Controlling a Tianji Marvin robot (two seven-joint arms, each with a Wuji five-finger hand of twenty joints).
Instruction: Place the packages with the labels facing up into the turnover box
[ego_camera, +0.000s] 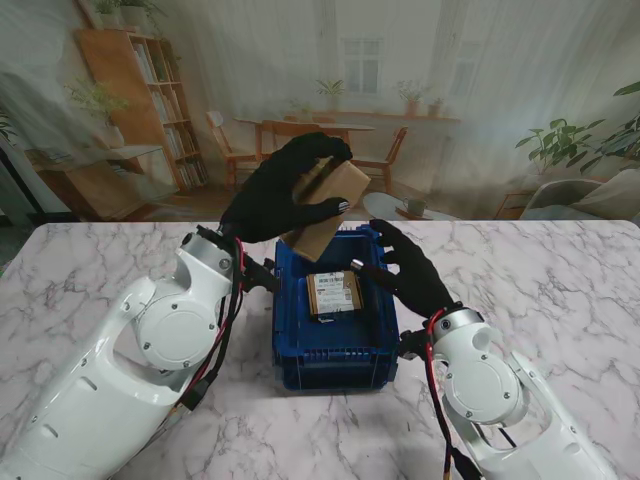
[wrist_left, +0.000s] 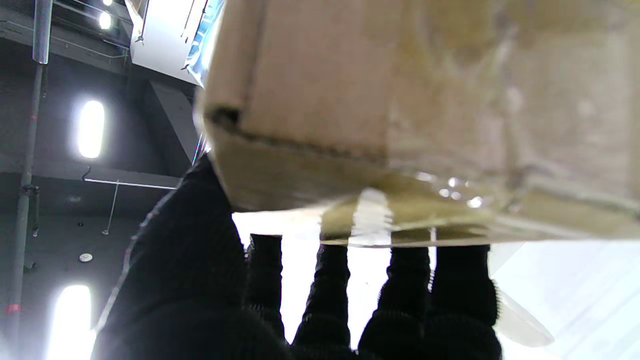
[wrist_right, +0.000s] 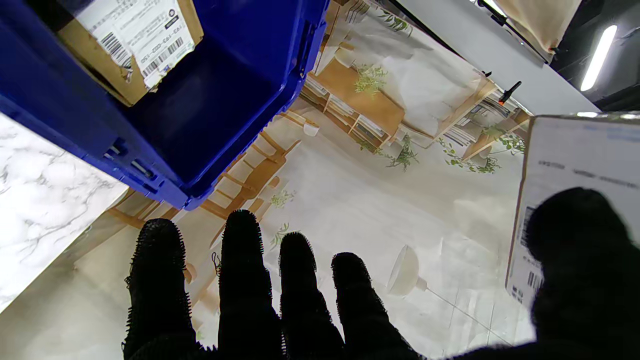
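My left hand (ego_camera: 278, 195) is shut on a brown cardboard package (ego_camera: 332, 192), held tilted in the air over the far left corner of the blue turnover box (ego_camera: 335, 365). The left wrist view is filled by that package (wrist_left: 425, 100), plain taped cardboard above the left hand (wrist_left: 320, 305). In the right wrist view the held package (wrist_right: 580, 150) shows a white label on its face. A second package (ego_camera: 333, 293) lies flat inside the box (wrist_right: 240, 90), label up (wrist_right: 135, 40). My right hand (ego_camera: 410, 268) is open at the box's right rim, fingers (wrist_right: 245, 280) spread, holding nothing.
The box stands in the middle of a white marble table (ego_camera: 100, 270). A printed backdrop of a room (ego_camera: 450, 100) rises behind the table's far edge. My two white arms come up from the near corners on either side of the box.
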